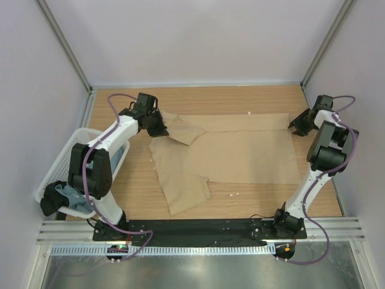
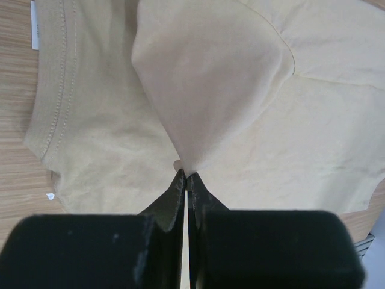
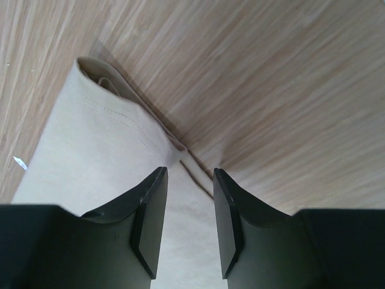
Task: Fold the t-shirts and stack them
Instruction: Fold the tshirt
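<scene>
Tan t-shirt (image 1: 240, 150) lies spread on the wooden table (image 1: 240, 99).
Left of the tan t-shirt, a white mesh basket (image 1: 84, 132) holds a grey-blue shirt (image 1: 71, 197). The left gripper (image 2: 185, 176) pinches the tan t-shirt's far-left fold; the right gripper (image 3: 189, 174) is unclenched over its far-right corner.

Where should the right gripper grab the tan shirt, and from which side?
Grip the tan shirt at its doubled edge near the far right corner, coming in from the bare table side. The cloth lies flat, so only that edge offers a lip; the open right gripper straddles it.
</scene>
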`<state>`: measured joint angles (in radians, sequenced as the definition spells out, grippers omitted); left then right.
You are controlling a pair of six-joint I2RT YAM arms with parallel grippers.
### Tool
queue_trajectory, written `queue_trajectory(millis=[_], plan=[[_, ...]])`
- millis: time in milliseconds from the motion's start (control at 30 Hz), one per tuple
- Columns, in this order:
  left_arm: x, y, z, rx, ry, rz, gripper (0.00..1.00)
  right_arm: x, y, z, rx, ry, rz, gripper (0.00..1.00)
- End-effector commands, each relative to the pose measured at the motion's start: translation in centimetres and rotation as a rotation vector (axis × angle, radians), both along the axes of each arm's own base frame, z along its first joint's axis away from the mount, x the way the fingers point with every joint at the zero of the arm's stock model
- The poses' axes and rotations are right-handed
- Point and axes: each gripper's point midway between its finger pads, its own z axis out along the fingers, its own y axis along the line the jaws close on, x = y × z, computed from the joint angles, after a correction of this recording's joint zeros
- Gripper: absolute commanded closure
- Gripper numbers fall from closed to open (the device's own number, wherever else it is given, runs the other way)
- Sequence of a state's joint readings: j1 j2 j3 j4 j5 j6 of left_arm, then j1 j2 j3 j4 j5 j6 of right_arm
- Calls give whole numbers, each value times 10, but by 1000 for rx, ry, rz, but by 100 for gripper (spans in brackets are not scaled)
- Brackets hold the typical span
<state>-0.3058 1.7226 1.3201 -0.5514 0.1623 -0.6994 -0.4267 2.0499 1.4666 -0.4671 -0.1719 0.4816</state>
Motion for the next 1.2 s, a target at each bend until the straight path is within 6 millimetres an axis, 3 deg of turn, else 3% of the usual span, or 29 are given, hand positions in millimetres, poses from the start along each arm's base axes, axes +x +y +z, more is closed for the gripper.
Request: queue_trajectory(millis=[0, 367, 633, 767, 1000, 1167], plan=[[1, -5, 22, -27, -28, -7, 100, 29, -4, 17, -13, -118, 24, 57], [0, -6, 32, -41, -38, -10, 100, 34, -2, 1, 8, -107, 43, 61], [2, -6, 40, -43, -53, -8, 100, 29, 0, 8, -1, -99, 45, 64], [5, -7, 44, -47, -63, -7, 100, 31, 2, 5, 13, -92, 52, 71], [11, -7, 49, -47, -78, -3, 100, 26, 2, 7, 1, -76, 41, 71], [17, -8, 56, -48, -97, 2, 100, 32, -5, 17, -33, -94, 43, 84]])
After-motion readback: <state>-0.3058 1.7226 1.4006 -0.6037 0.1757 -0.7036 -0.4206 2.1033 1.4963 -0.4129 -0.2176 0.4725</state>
